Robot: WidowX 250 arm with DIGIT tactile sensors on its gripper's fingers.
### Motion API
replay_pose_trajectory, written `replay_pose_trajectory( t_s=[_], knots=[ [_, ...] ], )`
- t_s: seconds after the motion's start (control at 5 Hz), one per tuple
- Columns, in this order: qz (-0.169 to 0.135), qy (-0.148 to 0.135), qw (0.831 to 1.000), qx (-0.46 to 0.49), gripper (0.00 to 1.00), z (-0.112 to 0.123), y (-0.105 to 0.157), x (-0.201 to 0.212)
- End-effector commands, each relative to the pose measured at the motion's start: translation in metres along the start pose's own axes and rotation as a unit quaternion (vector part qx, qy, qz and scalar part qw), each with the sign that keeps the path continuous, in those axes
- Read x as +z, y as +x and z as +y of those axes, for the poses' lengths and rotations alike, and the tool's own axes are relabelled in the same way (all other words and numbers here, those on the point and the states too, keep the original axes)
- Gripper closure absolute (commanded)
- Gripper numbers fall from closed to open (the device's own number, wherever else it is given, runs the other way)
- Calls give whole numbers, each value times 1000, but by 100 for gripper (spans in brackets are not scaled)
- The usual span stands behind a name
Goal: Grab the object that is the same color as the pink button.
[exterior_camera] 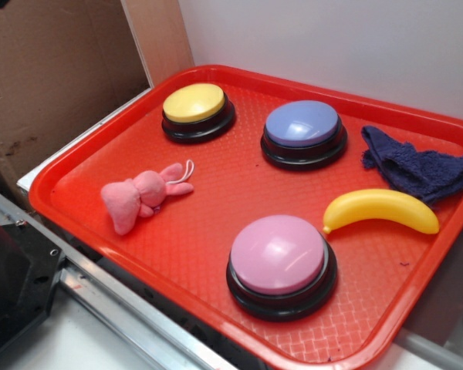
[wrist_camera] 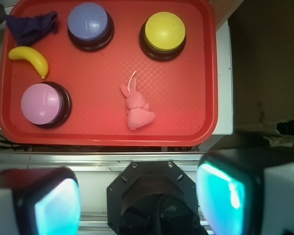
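The pincer point(wrist_camera: 137, 196) hangs wide, with nothing between its fingers point(wrist_camera: 225, 193), back off the near edge of the red tray point(wrist_camera: 186, 132). The pink bunny point(wrist_camera: 137, 108) lies straight ahead of it on the tray, with the pink button point(wrist_camera: 41, 104) off toward the left-hand finger, well apart from the bunny.

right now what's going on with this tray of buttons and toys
Nothing is being handled yet. The gripper hangs back from the red tray, jaws open and empty. On the tray sit the pink button, a lavender-blue button and a yellow button, plus a yellow banana and a dark blue cloth. The pink plush bunny, which matches the pink button's color, lies untouched between the yellow and pink buttons.
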State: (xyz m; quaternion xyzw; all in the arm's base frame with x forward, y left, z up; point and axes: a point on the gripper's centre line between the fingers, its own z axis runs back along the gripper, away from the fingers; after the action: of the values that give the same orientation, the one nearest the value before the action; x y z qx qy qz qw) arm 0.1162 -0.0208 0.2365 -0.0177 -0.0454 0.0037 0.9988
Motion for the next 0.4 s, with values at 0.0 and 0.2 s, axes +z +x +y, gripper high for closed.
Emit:
replay_pose_trajectory(
  t_s=[0.0,0.2],
  knots=[
    [0,0,1000,0,0,0,0,0],
    [-9,6,1000,24,0,4,7,-17]
  ],
)
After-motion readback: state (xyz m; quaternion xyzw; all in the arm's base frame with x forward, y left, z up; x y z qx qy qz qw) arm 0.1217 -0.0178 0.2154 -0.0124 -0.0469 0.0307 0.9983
